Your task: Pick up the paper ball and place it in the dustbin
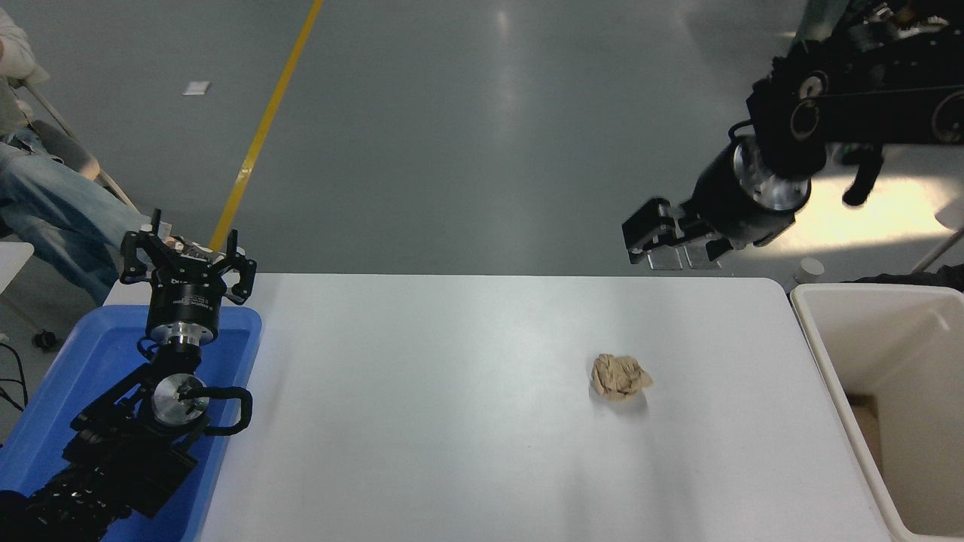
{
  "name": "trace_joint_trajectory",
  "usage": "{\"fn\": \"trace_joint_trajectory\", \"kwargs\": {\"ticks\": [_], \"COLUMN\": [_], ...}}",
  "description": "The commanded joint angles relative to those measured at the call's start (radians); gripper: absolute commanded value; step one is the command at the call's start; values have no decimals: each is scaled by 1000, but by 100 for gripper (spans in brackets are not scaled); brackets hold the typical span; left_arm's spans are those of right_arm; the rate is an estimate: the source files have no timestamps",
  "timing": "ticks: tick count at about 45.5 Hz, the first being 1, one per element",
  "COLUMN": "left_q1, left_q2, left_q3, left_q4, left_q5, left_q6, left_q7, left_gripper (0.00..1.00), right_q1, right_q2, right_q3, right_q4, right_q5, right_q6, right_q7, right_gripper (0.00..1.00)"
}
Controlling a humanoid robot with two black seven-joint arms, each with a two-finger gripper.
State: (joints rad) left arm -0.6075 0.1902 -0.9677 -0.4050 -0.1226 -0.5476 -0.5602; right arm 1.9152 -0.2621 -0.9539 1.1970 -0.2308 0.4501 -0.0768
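The tan-brown paper ball (620,376) lies on the white table (452,421), right of centre. The cream-white dustbin (821,354) stands at the table's right edge, its brownish bottom showing. My right gripper (666,245) is open and empty, held high above the table's far edge, well beyond and slightly right of the paper ball. My left gripper (188,256) is parked at the lower left over the blue tray, open and empty.
A shallow blue tray (90,361) sits at the table's left end under the left arm. A seated person in jeans (45,203) is at the far left. A yellow floor line (263,128) runs beyond the table.
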Motion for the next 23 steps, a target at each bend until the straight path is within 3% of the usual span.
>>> {"fn": "trace_joint_trajectory", "kwargs": {"ticks": [1,23], "left_q1": [0,0], "left_q2": [0,0], "left_q3": [0,0], "left_q4": [0,0], "left_q5": [0,0], "left_q6": [0,0], "left_q7": [0,0], "left_gripper": [99,99], "right_q1": [-269,-559], "right_q2": [90,182], "right_q3": [87,152], "right_q4": [-148,-287], "right_q5": [-25,-134], "right_q6": [-149,-284], "right_q7": [0,2], "right_gripper": [100,100]}}
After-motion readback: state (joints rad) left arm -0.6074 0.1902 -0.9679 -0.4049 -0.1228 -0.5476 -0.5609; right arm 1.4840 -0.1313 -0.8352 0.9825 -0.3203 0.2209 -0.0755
